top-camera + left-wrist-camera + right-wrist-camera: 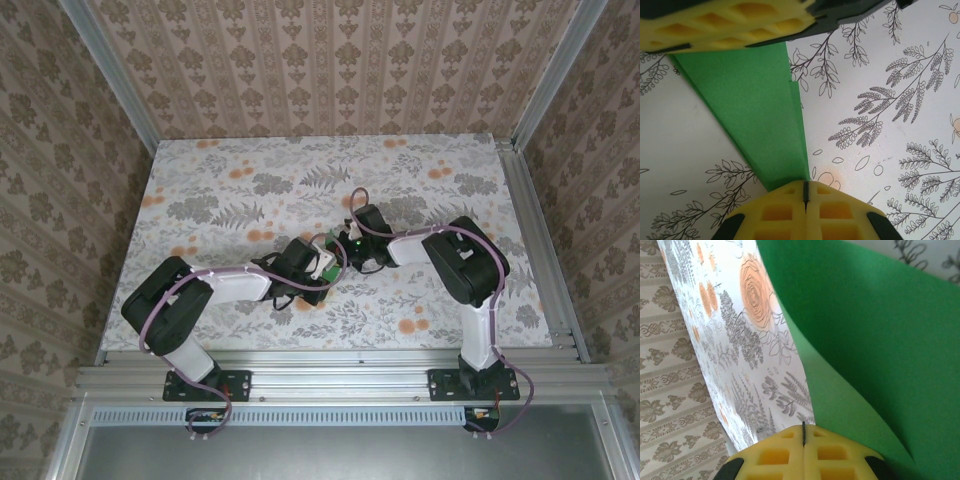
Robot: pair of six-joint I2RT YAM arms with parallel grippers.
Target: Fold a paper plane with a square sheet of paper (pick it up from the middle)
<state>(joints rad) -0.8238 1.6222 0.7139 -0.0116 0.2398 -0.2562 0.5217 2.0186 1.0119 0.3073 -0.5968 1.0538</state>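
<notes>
Item, near edge: one aluminium rail (330, 372) carrying two arm bases. The left arm (185, 310) and right arm (470, 265) both reach in toward mid-table, wrists nearly meeting

Item: left gripper (805, 187), yellow fingers pressed together, pinching the near end of the green sheet of paper (760, 110)

Item: that sheet, partly folded into a long tapering strip with stepped layers along its right edge, spanning the two grippers at about the table's middle. Whether it touches the surface I cannot tell

Item: right gripper (803, 430), fingers likewise closed, seemingly on the sheet's other end, where the paper bows in a loose curl

Item, beyond: one floral-print table (250, 170), with patterned walls (330, 60) on three sides

Hazards, as judged: two clamps hold one thin sheet, so any pull apart may tear it or slip it free. The curl may set a crooked crease, and the uneven layers point to a lopsided plane

Tally: two arms, two grippers, one sheet, one rail, one table
</notes>
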